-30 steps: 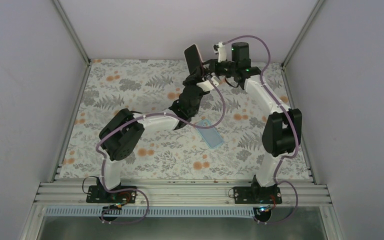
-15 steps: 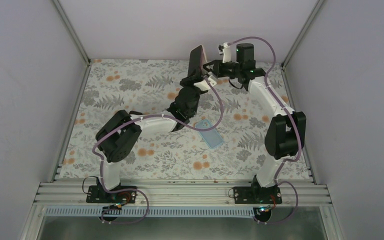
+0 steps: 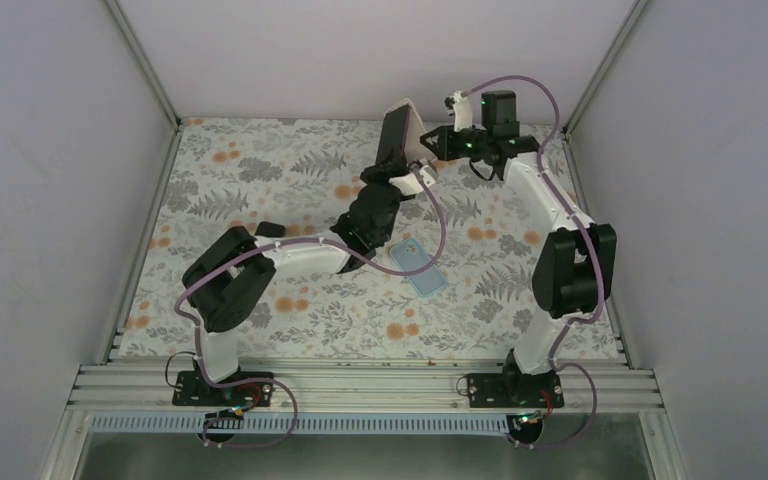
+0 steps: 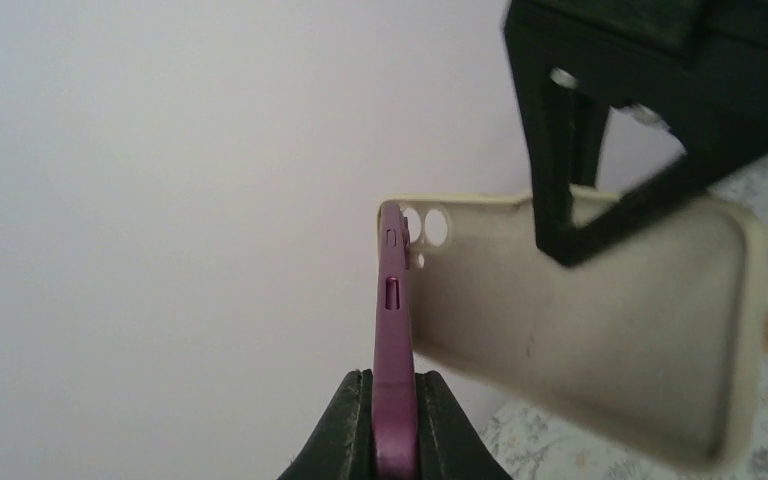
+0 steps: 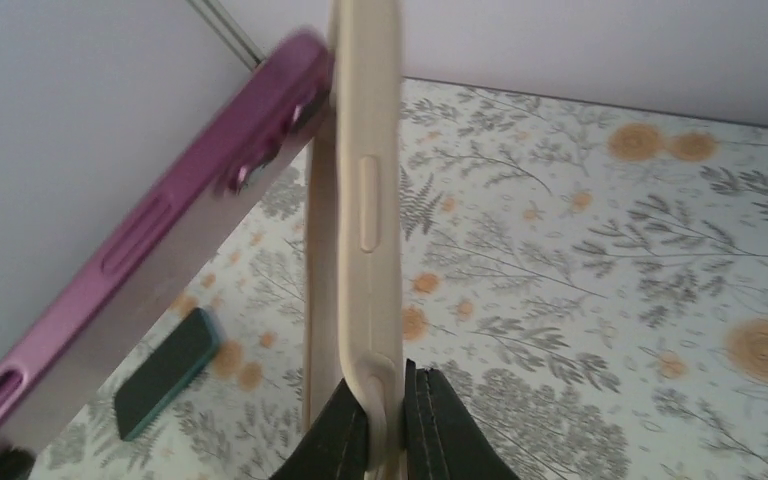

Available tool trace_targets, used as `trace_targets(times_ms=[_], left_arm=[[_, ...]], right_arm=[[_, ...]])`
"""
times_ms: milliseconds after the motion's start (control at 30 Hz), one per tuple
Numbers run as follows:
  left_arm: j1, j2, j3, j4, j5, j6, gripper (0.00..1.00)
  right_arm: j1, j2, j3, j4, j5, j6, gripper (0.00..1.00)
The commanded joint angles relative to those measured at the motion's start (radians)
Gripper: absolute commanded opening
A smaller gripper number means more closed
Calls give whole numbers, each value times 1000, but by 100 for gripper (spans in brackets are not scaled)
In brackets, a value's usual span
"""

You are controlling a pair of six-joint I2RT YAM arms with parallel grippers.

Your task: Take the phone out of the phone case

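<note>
Two robot arms meet above the far end of a table spread with a flowered cloth (image 3: 260, 170). The left claw (image 4: 395, 405) is clamped tight on the lower end of a purple phone (image 4: 392, 300), which stands straight up out of its fingers and appears edge-on to the left wrist camera, side buttons facing the lens. The right claw (image 5: 385, 415) is closed hard on one rim of the beige phone case (image 5: 365, 200), which rises upright from between its fingers. The phone is almost wholly out of the case: seen from the right claw, it lies to the left of the case and leans away toward the bottom, with only its upper corner touching the case near the top. Seen from the left claw, the case fans out to the right of the phone, its hollow inside and camera holes open to view, meeting the phone only at the camera-hole end. On the cloth below and nearer the arm bases than the two claws lies a light blue case (image 3: 422, 270), flat. A dark green slab (image 5: 165, 372) lies flat on the cloth below and to the left of the right claw.
</note>
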Motion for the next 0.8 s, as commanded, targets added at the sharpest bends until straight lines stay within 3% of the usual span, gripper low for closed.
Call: trace_targets(times_ms=[0,133,367,533,567,633,767], left_arm=[[-32,-48,-79,43,-51,84,2],[-49,-75,-135,98,-74,147,2],[-83,-134,-203,49,-102,160,2],[-107,-218,-373,31,-119,198,2],[-113,-238,-410,-35,-118,177,2],[-127,-272,-449,-153,-123,124,2],[-167,-337,-560,-169,-147,118,2]], right_arm=[[-48,-8,47,-31,112,-133,4],[-92,17,49,-85,128,-177,4],[-134,23,25,-138,112,-221,4],[-164,6,15,-305,104,-348,4],[-168,-1,5,-361,99,-375,4],[-176,-15,-25,-446,99,-436,4],[-198,-101,-198,-512,89,-524,4]])
